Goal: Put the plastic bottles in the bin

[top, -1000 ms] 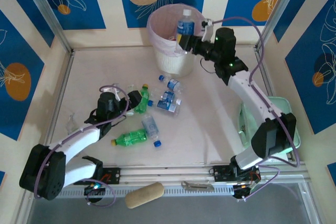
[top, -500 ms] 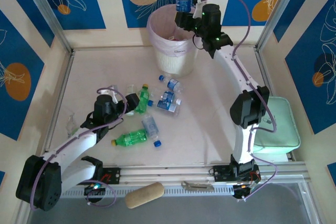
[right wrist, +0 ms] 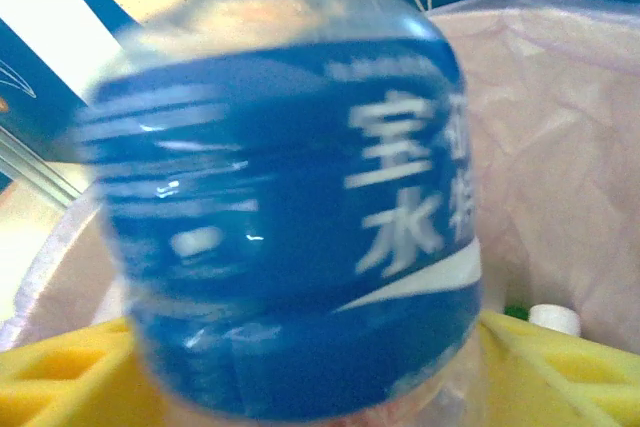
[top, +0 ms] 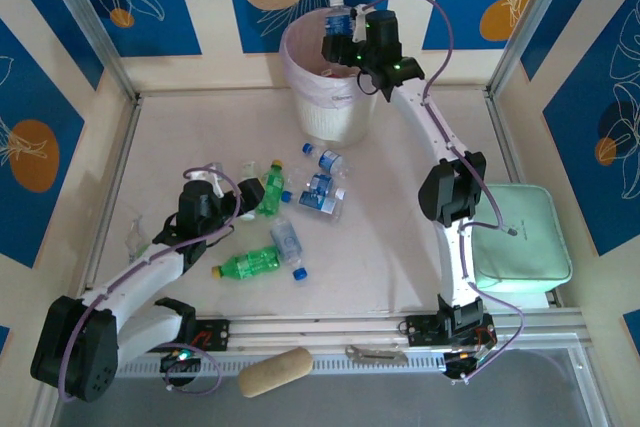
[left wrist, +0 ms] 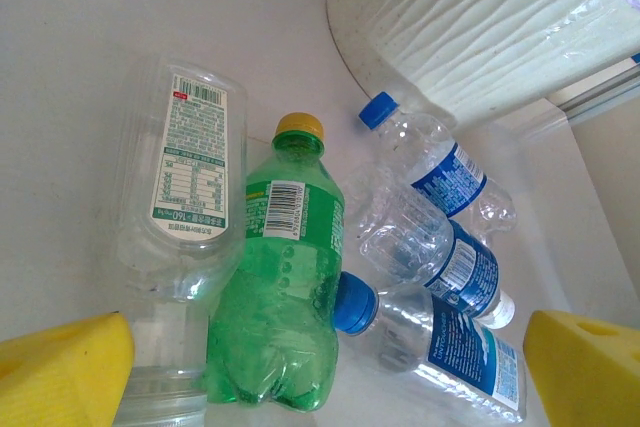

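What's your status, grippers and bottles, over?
Right gripper opening around clear blue-labelled plastic bottle over round white pink-lined bin. Left gripper open above loose plastic bottles. Drop path unobstructed.

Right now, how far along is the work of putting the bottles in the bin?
Done: a white cap shows inside the bin, so some seem in. In hand: the right hand is releasing a blue-labelled bottle over it. Left: about eight bottles on the table, by the open left hand.

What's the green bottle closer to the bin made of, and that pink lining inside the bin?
The green bottle looks like thin glossy plastic: see-through, with moulded dimples and highlights. The pink lining seems a thin plastic film bag, translucent and wrinkled.
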`<action>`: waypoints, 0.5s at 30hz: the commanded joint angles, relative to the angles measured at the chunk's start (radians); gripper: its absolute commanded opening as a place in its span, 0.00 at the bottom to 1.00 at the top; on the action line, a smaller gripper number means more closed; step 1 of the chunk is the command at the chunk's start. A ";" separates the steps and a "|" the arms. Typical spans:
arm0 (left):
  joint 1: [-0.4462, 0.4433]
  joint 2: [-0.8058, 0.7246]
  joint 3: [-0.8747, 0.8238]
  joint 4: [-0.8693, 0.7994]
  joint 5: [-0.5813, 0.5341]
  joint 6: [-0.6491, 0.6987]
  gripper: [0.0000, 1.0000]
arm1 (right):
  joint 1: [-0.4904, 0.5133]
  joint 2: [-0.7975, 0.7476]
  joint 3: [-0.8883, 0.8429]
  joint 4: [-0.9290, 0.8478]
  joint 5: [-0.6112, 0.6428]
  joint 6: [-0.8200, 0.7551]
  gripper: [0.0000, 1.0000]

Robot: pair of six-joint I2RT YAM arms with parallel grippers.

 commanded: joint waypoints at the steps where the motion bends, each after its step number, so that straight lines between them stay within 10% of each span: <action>1: 0.013 -0.003 -0.010 -0.010 0.004 0.015 1.00 | 0.003 0.005 0.057 -0.027 -0.013 -0.018 0.80; 15: 0.015 0.009 0.022 -0.051 0.038 0.019 1.00 | 0.036 -0.137 0.009 -0.056 -0.052 -0.030 0.99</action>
